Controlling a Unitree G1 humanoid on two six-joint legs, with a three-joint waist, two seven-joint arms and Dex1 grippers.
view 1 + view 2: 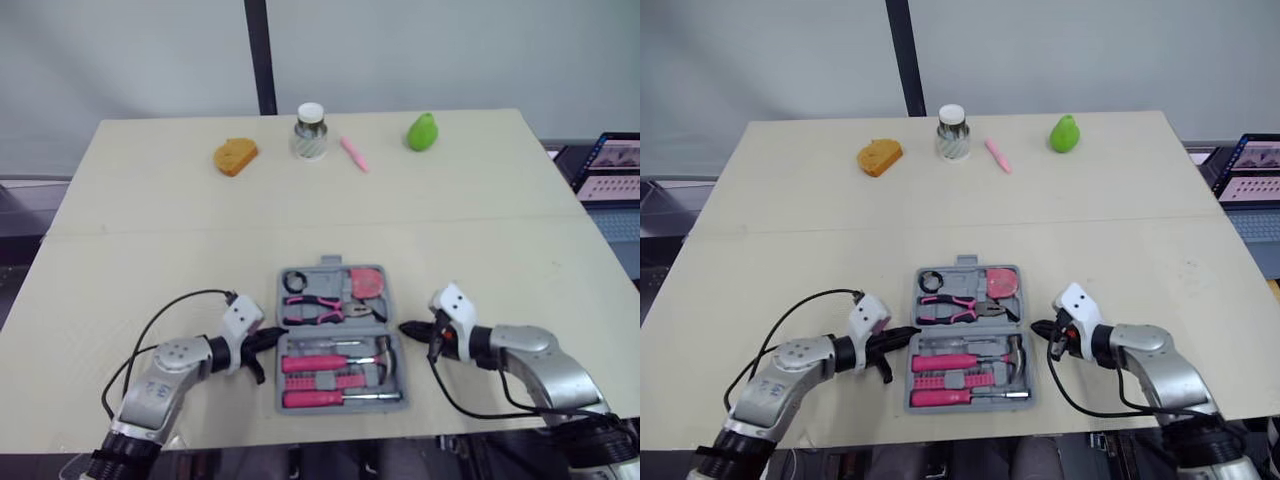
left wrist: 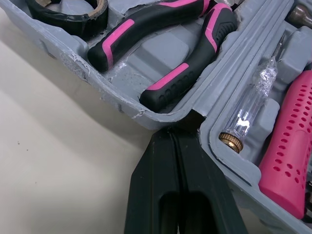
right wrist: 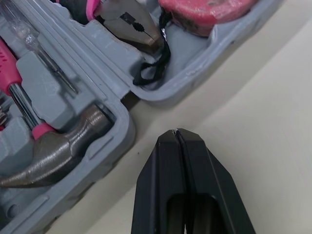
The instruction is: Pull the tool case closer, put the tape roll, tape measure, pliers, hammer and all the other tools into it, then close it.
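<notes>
The grey tool case [image 1: 336, 338] lies open and flat near the table's front edge. Its far half holds the black tape roll [image 1: 294, 281], pink-handled pliers [image 1: 318, 311] and pink tape measure [image 1: 368, 283]; its near half holds the hammer [image 3: 53, 151], a pink-handled screwdriver and a clear-handled one. My left gripper [image 1: 275, 339] is shut, its tip touching the case's left side at the hinge notch [image 2: 191, 118]. My right gripper [image 1: 408, 328] is shut, its tip just off the case's right side by the hinge, a small gap between them.
Along the table's far edge sit a brown slice of bread, a glass jar with a white lid [image 1: 310, 131], a pink marker [image 1: 354, 154] and a green pear [image 1: 423, 131]. A laptop [image 1: 612, 168] stands beyond the right edge.
</notes>
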